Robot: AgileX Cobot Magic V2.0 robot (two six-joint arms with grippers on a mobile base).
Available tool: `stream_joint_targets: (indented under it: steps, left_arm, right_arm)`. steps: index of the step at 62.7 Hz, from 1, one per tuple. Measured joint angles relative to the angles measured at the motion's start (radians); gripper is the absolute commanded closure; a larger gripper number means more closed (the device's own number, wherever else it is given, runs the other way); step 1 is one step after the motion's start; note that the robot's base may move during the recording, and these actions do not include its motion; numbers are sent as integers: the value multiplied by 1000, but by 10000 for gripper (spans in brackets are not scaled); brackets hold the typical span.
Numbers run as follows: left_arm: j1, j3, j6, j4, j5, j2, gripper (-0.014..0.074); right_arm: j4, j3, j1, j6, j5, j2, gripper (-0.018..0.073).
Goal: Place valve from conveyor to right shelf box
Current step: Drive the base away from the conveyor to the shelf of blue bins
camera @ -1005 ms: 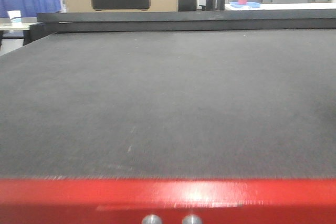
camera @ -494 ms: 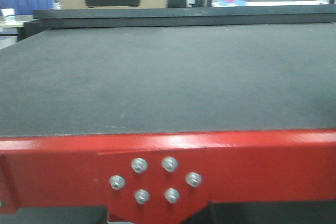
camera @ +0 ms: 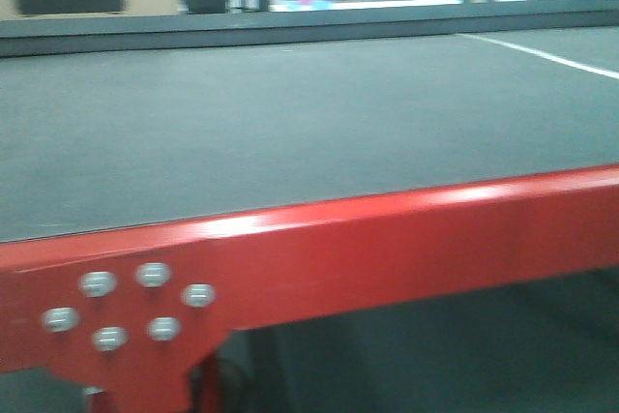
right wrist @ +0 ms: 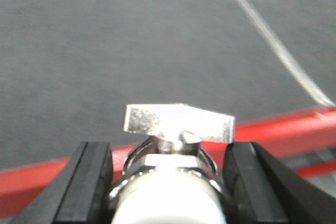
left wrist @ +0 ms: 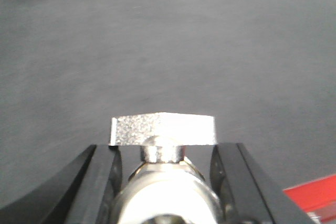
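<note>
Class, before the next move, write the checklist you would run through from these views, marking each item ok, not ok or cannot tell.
1. Left gripper closed on left valve: ok.
2. Right gripper closed on right valve: ok.
3. Grip firmness: cannot tell.
4. Sight of right shelf box: not ok, no view shows it.
5. Front view sharp: not ok, conveyor and red frame blurred.

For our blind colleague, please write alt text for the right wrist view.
The right claw grips a silver valve; the dark grey conveyor lies beyond. A red frame borders the belt; a white line crosses it at right.
</note>
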Motion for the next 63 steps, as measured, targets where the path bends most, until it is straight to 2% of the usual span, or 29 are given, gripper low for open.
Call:
stream_joint_targets:
  steps: [63]
  left_arm:
    - [0, 0, 0, 0, 0, 0, 708]
  right_arm:
    - [-1, 0, 0, 0, -24, 0, 722]
